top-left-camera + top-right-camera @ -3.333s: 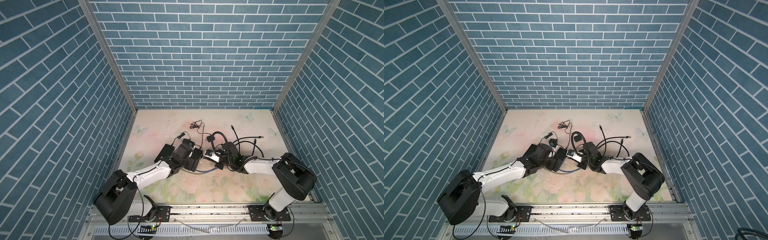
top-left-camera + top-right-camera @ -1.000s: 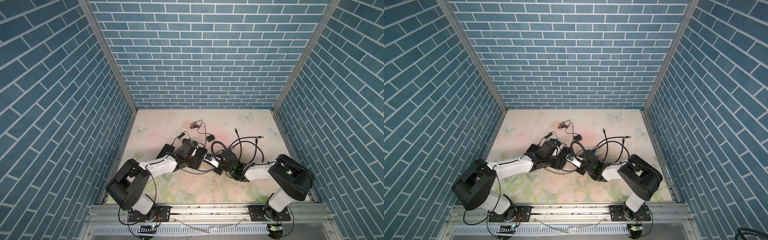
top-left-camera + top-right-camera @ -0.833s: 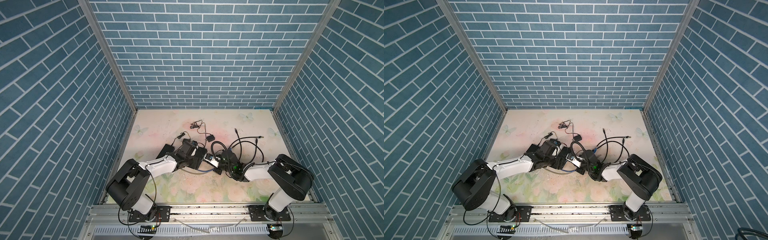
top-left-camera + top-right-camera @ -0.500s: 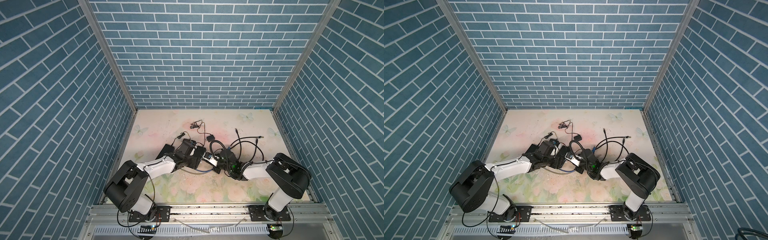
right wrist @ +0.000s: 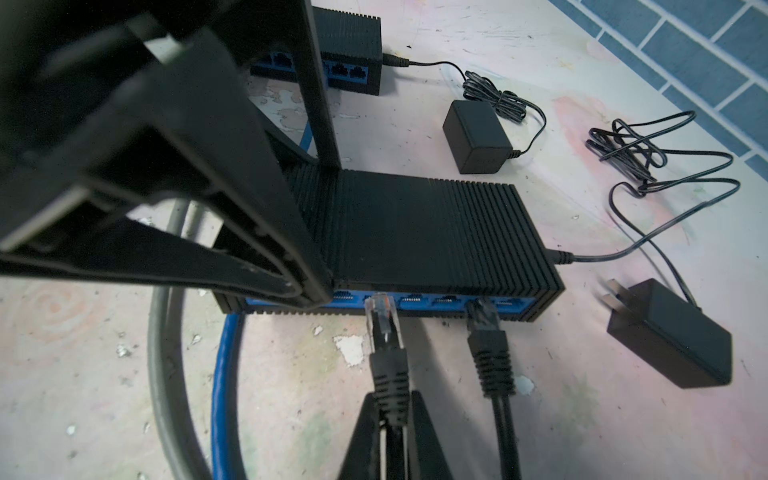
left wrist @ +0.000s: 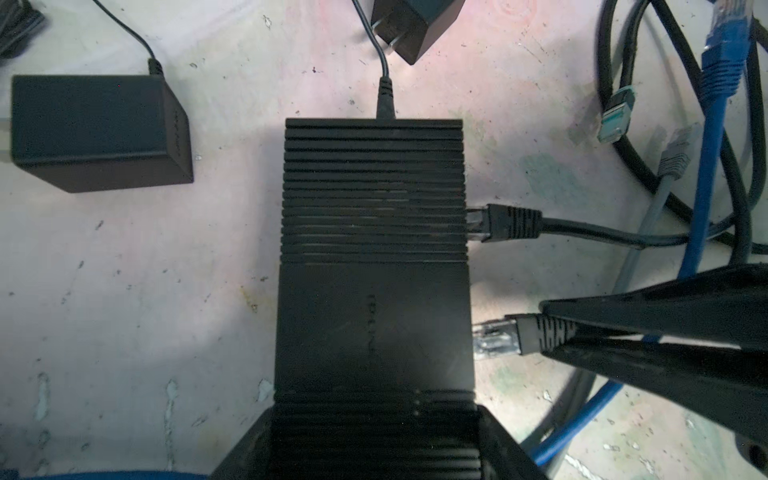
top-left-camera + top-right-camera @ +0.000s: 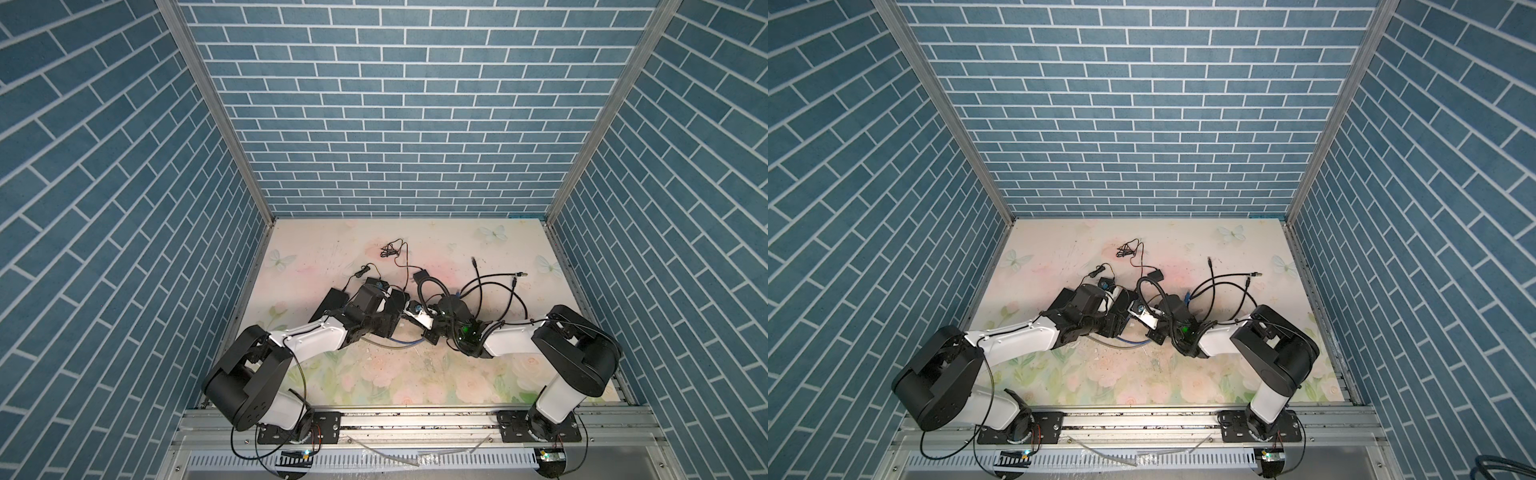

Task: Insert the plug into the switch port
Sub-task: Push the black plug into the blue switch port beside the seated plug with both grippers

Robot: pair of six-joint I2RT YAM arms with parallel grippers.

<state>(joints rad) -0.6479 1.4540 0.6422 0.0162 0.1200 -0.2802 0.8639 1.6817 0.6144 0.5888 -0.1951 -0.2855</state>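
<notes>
The black ribbed switch lies on the floral table, and my left gripper is shut on its near end, one finger on each side. A row of ports runs along its blue face. My right gripper is shut on the black boot of the clear-tipped plug. The plug tip meets the blue face at a port, with its clear body outside. In both top views the left gripper and right gripper meet mid-table over the switch.
A black cable sits plugged into a port beside the plug. A second switch, two power adapters, and loose blue, grey and black cables lie around. Blue brick walls enclose the table.
Both grippers have drifted a little to the left together. The left gripper has closed on the switch; the right grip is the same as before.
</notes>
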